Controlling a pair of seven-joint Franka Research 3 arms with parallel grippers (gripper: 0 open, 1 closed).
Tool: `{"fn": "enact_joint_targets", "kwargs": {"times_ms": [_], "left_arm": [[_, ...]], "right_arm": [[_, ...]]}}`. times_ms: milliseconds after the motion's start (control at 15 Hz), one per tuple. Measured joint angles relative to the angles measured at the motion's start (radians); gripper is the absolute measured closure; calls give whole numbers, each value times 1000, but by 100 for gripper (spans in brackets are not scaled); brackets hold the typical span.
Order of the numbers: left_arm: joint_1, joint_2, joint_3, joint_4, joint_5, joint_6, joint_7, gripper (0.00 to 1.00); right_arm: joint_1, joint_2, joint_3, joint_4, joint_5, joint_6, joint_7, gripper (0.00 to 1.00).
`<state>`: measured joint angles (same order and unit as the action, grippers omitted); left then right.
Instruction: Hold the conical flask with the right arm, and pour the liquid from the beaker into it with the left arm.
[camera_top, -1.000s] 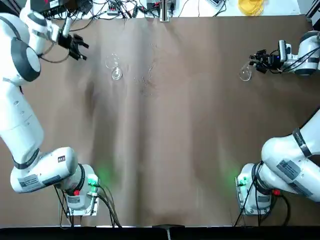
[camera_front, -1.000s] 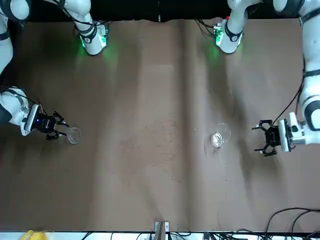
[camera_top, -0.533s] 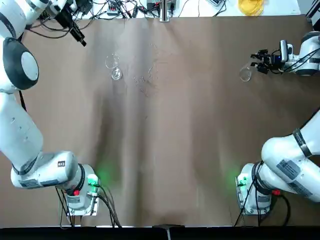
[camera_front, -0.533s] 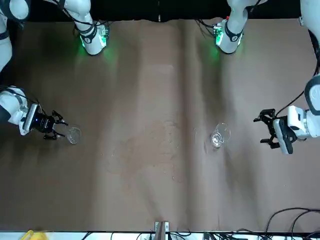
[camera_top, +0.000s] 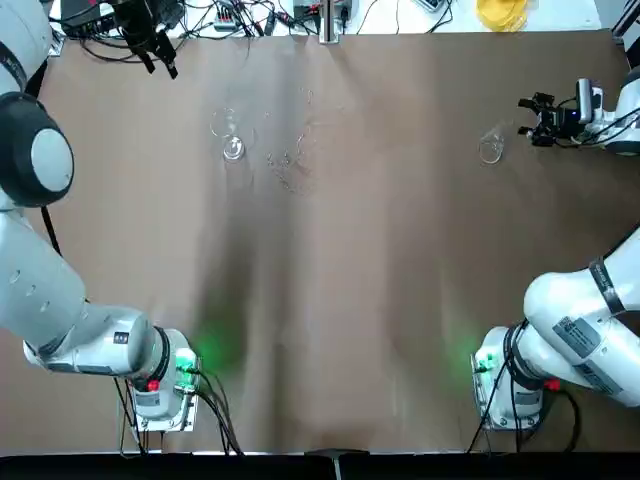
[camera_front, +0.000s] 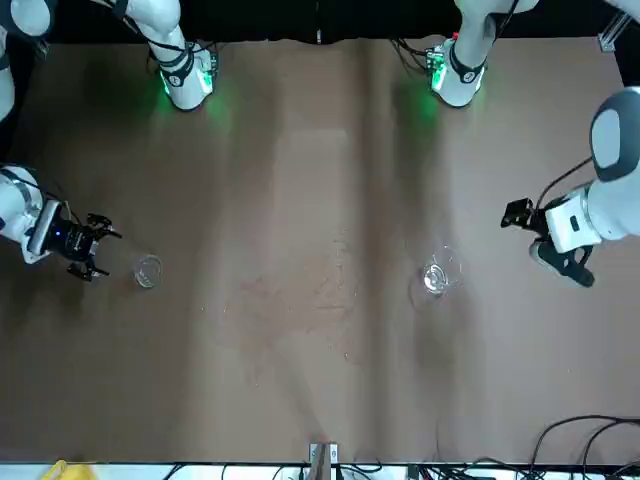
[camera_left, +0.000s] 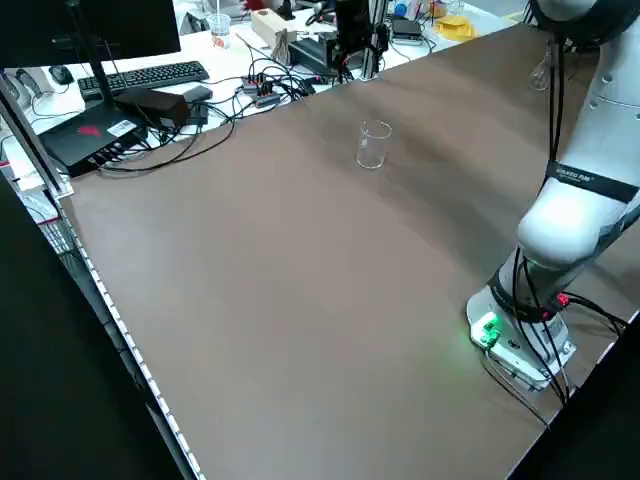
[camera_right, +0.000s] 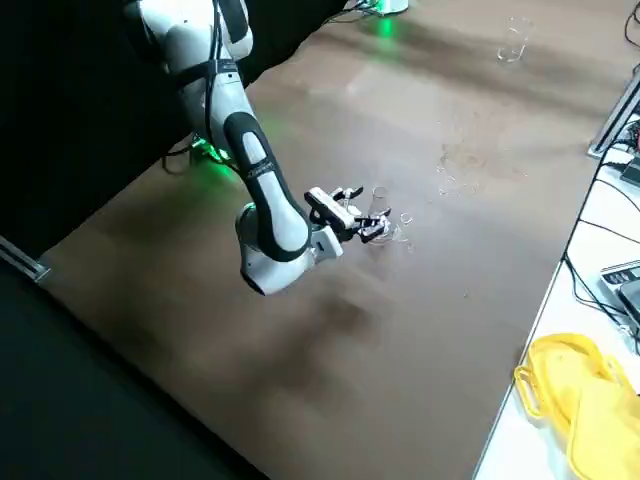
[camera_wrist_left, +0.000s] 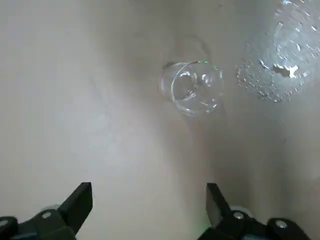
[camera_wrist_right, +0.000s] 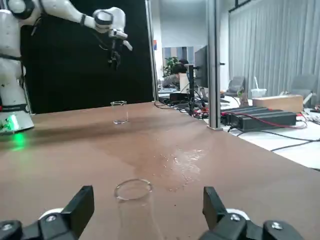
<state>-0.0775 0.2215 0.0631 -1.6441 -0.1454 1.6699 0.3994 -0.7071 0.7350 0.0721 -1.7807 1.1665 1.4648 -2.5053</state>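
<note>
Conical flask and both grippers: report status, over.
Left gripper open, raised at far left; right gripper open beside flask. Beaker upright, ungripped. Droplets on table between vessels.

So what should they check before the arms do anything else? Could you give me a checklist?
1. Conical flask standing upright: ok.
2. Flask held by the right gripper: not ok; the fingers are open and stand back from it.
3. Beaker upright on the table: ok.
4. Beaker held by the left gripper: not ok; its open fingers are well away, over the table's far left.
5. Table dry: not ok; droplets lie between the vessels.
6. Liquid in the beaker: cannot tell.
</note>
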Motion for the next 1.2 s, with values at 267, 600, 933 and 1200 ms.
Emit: {"fn": "enact_joint_targets", "kwargs": {"times_ms": [267,600,933,1200], "left_arm": [[-27,-89,0,-1,39,-33,-277,0],[-23,-258,0,-6,47,-66,-484,0],[-32,-259,-8,-21,139,-63,-564,0],[-41,-236,-16,-21,167,-59,-567,0]], "right_arm": [[3,-11,12,100,-57,-4,241,4],[36,-100,27,300,-186,-11,727,5],[150,-230,29,340,-359,14,1039,5],[225,-311,29,342,-510,53,1236,5]]}}
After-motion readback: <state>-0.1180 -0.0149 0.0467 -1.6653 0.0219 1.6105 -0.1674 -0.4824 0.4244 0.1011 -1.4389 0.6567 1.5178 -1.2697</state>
